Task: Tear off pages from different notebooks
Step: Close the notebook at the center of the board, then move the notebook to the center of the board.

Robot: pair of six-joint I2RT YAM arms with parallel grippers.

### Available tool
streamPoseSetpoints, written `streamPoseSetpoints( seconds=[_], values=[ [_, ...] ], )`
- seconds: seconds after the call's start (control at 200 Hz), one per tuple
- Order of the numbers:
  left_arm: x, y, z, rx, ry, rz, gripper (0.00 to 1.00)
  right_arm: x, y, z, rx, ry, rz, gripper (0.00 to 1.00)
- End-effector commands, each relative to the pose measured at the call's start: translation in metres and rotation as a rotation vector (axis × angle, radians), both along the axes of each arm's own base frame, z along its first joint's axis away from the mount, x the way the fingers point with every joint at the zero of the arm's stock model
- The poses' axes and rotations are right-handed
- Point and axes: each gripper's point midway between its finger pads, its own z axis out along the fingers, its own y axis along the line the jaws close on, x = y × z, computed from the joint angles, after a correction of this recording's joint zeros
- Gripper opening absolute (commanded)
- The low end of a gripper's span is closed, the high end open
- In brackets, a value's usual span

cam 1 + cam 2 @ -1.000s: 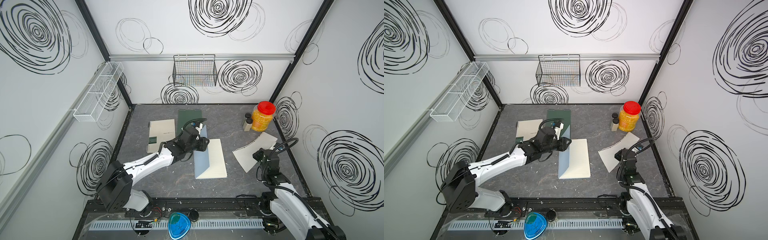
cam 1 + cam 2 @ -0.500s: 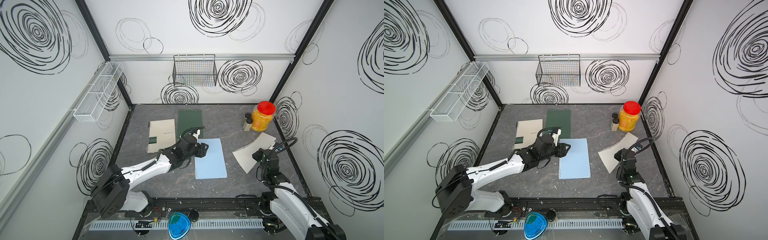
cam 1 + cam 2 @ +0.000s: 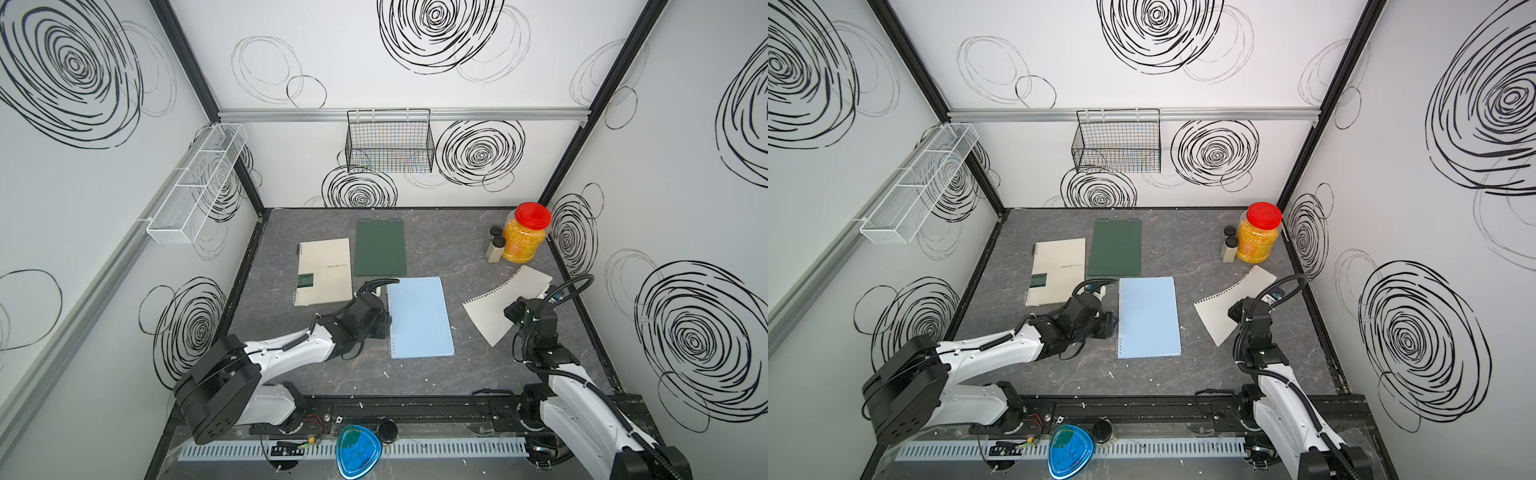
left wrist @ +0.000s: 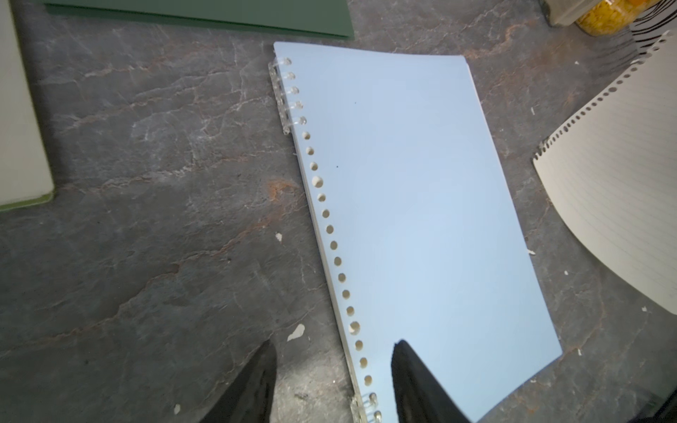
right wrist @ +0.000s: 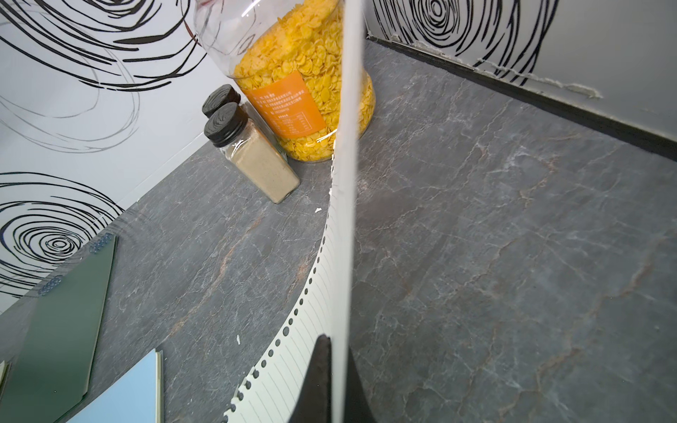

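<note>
Three notebooks lie shut on the dark table: a cream one (image 3: 324, 272), a dark green one (image 3: 380, 247) and a light blue one (image 3: 419, 318) in the middle. My left gripper (image 3: 384, 322) stands open at the blue notebook's (image 4: 421, 219) bound edge. In the left wrist view the left gripper (image 4: 335, 346) has one finger over the cover and one over the table, holding nothing. My right gripper (image 3: 515, 311) is shut on a loose lined page (image 3: 498, 305) with a row of torn holes. That page (image 5: 346, 183) stands edge-on and curls above the table between the right gripper's (image 5: 339, 351) fingers.
A red-lidded jar of yellow flakes (image 3: 525, 235) and two small black-capped bottles (image 3: 494, 249) stand at the back right, close to the held page. A black wire basket (image 3: 388, 141) hangs on the back wall, and a white mesh shelf (image 3: 195, 183) on the left wall. Small paper scraps dot the table.
A second ago my left gripper held the blue notebook's cover raised. The cover has since dropped flat and the gripper has let go, pulled back and opened. The right arm has stayed still with the page.
</note>
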Motion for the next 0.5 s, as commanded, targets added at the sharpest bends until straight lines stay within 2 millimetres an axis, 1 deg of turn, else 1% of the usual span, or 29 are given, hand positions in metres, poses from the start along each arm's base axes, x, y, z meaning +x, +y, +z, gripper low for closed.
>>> streamPoseSetpoints(
  seconds=[0.0, 0.12, 0.24, 0.34, 0.495],
  values=[
    [0.0, 0.001, -0.013, -0.004, 0.029, 0.034, 0.53, 0.006, 0.0, 0.013, -0.005, -0.036, 0.006, 0.0],
    [-0.008, -0.006, -0.021, 0.003, 0.047, 0.02, 0.52, 0.005, 0.002, 0.013, -0.004, -0.041, 0.013, 0.0],
    [-0.015, -0.011, -0.025, 0.009, 0.045, 0.022, 0.54, 0.004, 0.003, 0.012, -0.006, -0.043, 0.022, 0.0],
    [-0.018, -0.016, -0.026, -0.012, 0.043, 0.021, 0.56, 0.004, 0.005, 0.012, -0.005, -0.04, 0.033, 0.0],
    [-0.02, -0.024, -0.039, 0.001, 0.063, 0.011, 0.54, 0.004, 0.006, 0.012, -0.003, -0.041, 0.04, 0.0]
  ],
)
